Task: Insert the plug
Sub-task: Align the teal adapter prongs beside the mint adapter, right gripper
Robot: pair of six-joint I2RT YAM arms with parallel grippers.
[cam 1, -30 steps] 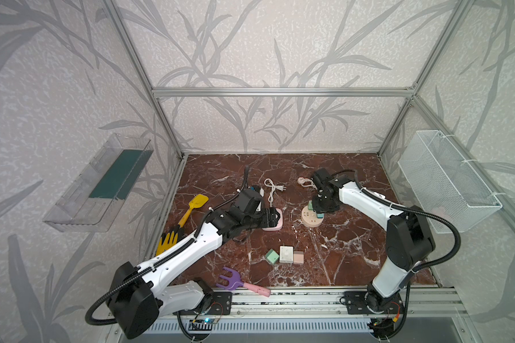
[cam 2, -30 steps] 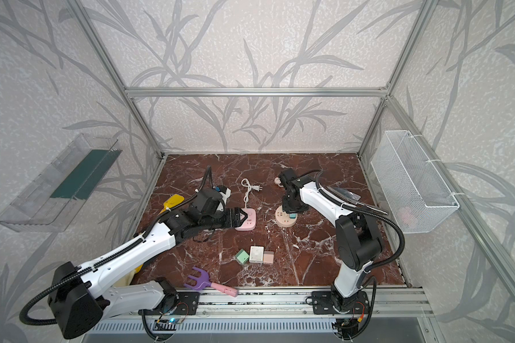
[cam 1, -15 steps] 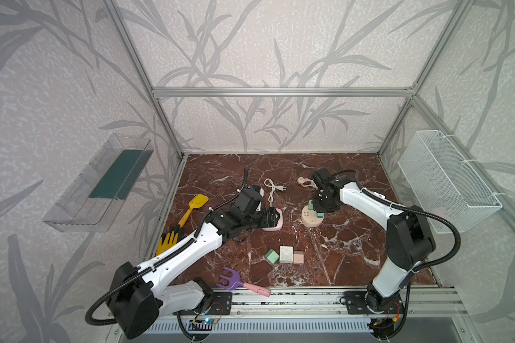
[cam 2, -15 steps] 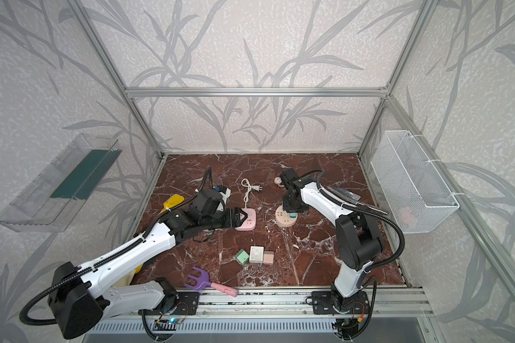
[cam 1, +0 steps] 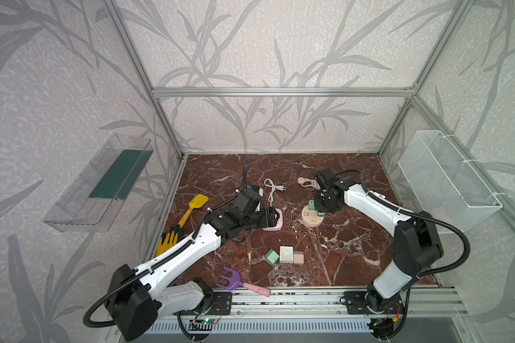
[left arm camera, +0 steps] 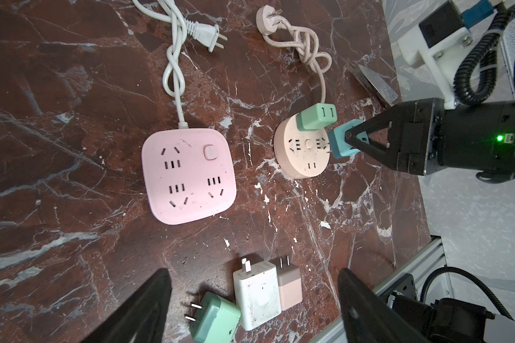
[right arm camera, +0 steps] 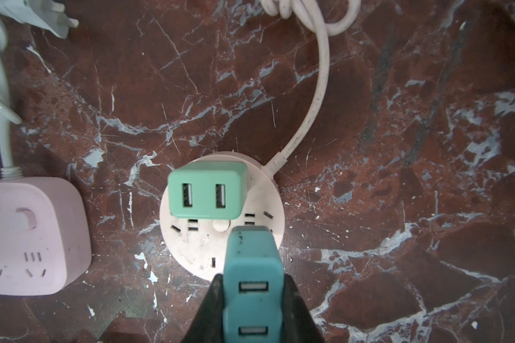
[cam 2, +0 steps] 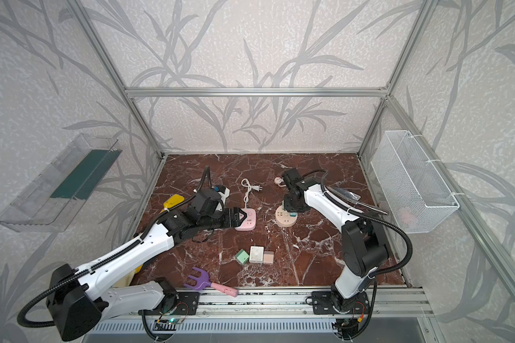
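In both top views your right gripper is closed on the teal USB charger, which it holds directly over the round power strip. Your left gripper hangs with its jaws wide and nothing between them, and the pink square power strip lies just ahead of its tips. In the left wrist view, the teal USB charger sits pinched at the very tips of the right gripper. Its prongs meet the right edge of the round power strip, beside the mint charger already seated there, but you cannot tell whether they have found a slot. In the right wrist view, the fingers clamp the charger's two flat sides, with the USB end toward the palm and the prong end hidden below. Treat it as a light, rigid plastic block with smooth faces: it will likely pivot in the jaws if a prong catches, and thin prongs bend. Grip it mid-body on the broad flat sides, leaving the prong end clear. The strip looks light enough to skid on the marble tabletop when you push.
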